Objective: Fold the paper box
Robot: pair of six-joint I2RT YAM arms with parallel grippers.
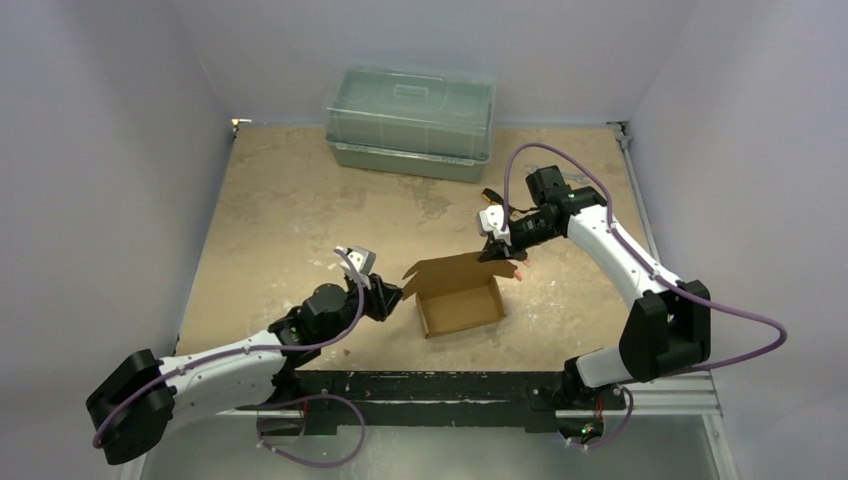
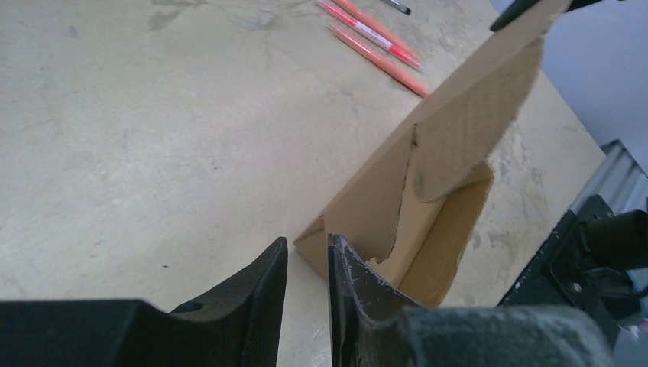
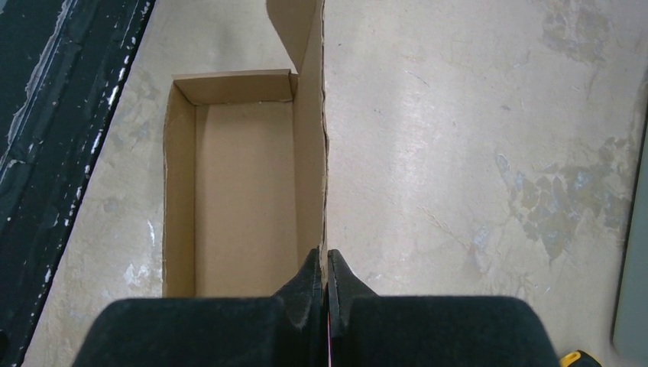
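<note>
Mid-frame on the worktop [image 1: 300,190], the paper box [image 1: 462,302] stands open, back flap upright.
My right end effector [image 3: 324,258] is clamped on that flap's top edge; my left end effector [image 2: 306,248], narrowly parted, holds nothing just beside the box's left corner, the lidded bin [image 1: 410,120] well apart at top centre.

Nothing readable showed; the white band on one orange pen [image 2: 370,32] was too blurred to make out.

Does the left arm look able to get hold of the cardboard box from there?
Probably yes: the left fingers sit slightly parted right at the paper box corner, nothing between; the right fingers pinch its far wall.
</note>
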